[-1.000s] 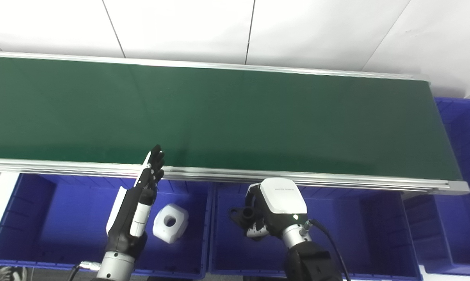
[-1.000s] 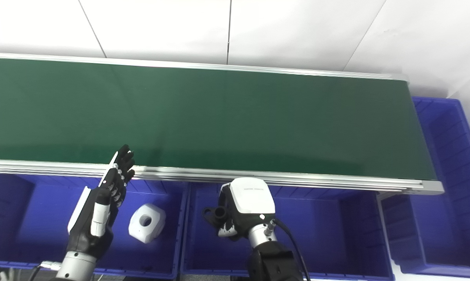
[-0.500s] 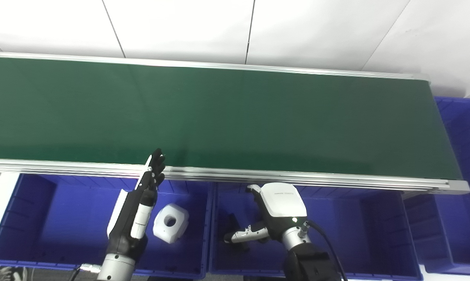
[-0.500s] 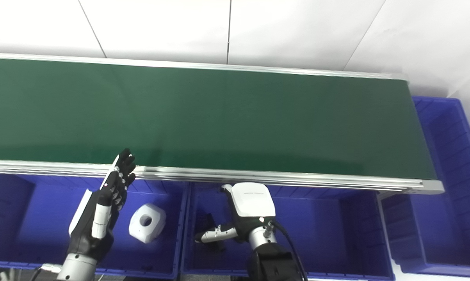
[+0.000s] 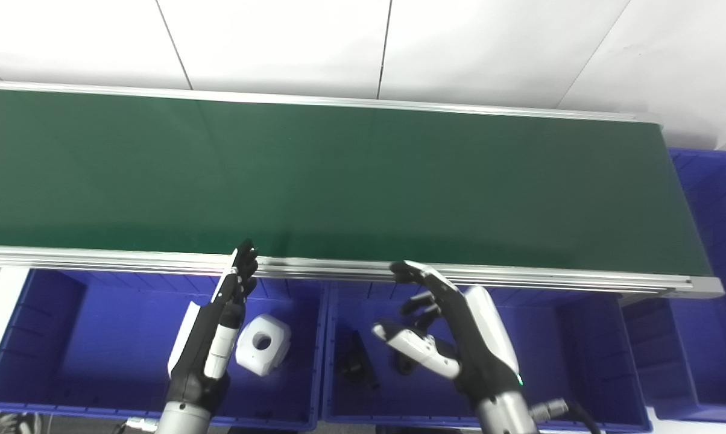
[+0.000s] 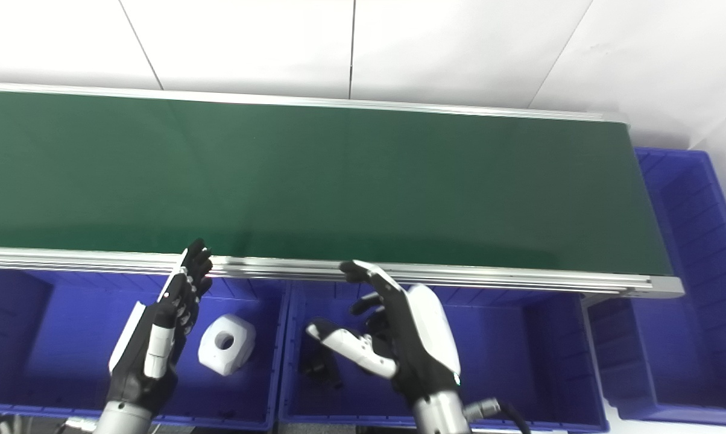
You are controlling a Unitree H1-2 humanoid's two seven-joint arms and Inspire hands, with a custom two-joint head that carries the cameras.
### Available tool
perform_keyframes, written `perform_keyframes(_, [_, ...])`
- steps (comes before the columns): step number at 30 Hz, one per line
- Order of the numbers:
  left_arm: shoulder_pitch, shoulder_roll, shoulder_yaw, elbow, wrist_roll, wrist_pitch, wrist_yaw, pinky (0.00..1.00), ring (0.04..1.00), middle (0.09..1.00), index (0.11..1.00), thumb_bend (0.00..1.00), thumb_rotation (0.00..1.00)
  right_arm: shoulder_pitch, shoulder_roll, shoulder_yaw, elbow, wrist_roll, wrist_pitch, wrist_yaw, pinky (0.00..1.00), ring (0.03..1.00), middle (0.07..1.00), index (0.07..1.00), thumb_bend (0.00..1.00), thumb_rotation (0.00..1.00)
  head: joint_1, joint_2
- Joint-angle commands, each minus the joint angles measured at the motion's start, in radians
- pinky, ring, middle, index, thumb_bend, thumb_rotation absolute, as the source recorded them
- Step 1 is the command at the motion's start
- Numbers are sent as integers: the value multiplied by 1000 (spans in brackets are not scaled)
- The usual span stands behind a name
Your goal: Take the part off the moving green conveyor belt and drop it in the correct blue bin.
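Right hand (image 5: 453, 337) splayed, empty (palm leftward); left hand (image 5: 209, 340) flat, upright.

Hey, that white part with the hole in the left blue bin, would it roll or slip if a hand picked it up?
The white part looks blocky with flat facets, so it probably won't roll. Its surface looks smooth, so it might slip. It appears rigid, likely plastic and fairly light.

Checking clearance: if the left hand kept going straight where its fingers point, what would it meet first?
Probably the silver aluminium rail of the green conveyor belt; the left hand has its fingertips already overlapping it, though height is unclear.
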Motion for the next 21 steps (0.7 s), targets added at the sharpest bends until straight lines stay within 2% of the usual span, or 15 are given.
perform_keyframes(1, [10, 16, 17, -22, -9, -82, -9, 1000, 1000, 1000, 1000, 706, 1000, 144, 159, 91, 68, 195, -341, -215, 639, 708, 820, 808, 684, 905, 0, 0])
perform_keyframes(3, [4, 28, 23, -5, -19, -94, -18, 1000, 1000, 1000, 1000, 698, 1000, 101, 148, 60, 205, 190, -485, -286, 655, 721, 836, 811, 664, 904, -12, -20])
perform_keyframes(5, [0, 35, 25, 9, -19, -104, -24, 1000, 1000, 1000, 1000, 682, 1000, 50, 134, 33, 302, 185, -545, -318, 675, 742, 856, 831, 702, 936, -11, -32])
perform_keyframes(8, [-2, 40, 27, 26, -20, -116, -28, 1000, 1000, 1000, 1000, 696, 1000, 9, 118, 18, 375, 178, -580, -334, 707, 784, 890, 866, 764, 988, -8, -48])
perform_keyframes(11, [0, 40, 29, 43, -16, -131, -32, 1000, 1000, 1000, 1000, 693, 1000, -10, 112, 13, 436, 196, -607, -344, 772, 835, 914, 907, 792, 1000, 2, -80])
perform_keyframes(12, [0, 39, 30, 47, -15, -136, -32, 1000, 1000, 1000, 1000, 693, 1000, -12, 112, 12, 450, 203, -616, -347, 785, 844, 917, 914, 795, 1000, 2, -80])
perform_keyframes(13, [1, 36, 30, 53, -12, -146, -30, 1000, 1000, 1000, 1000, 693, 1000, -16, 110, 10, 466, 231, -623, -339, 796, 852, 920, 921, 797, 1000, 7, -98])
perform_keyframes(16, [4, 29, 33, 70, -3, -169, -26, 1000, 1000, 1000, 1000, 687, 1000, -32, 107, 1, 508, 304, -646, -320, 917, 928, 970, 979, 784, 976, 11, -116])
perform_keyframes(21, [5, 27, 33, 94, 15, -199, -24, 1000, 1000, 1000, 1000, 684, 1000, -34, 103, -4, 543, 333, -661, -316, 981, 961, 990, 995, 793, 991, 18, -140])
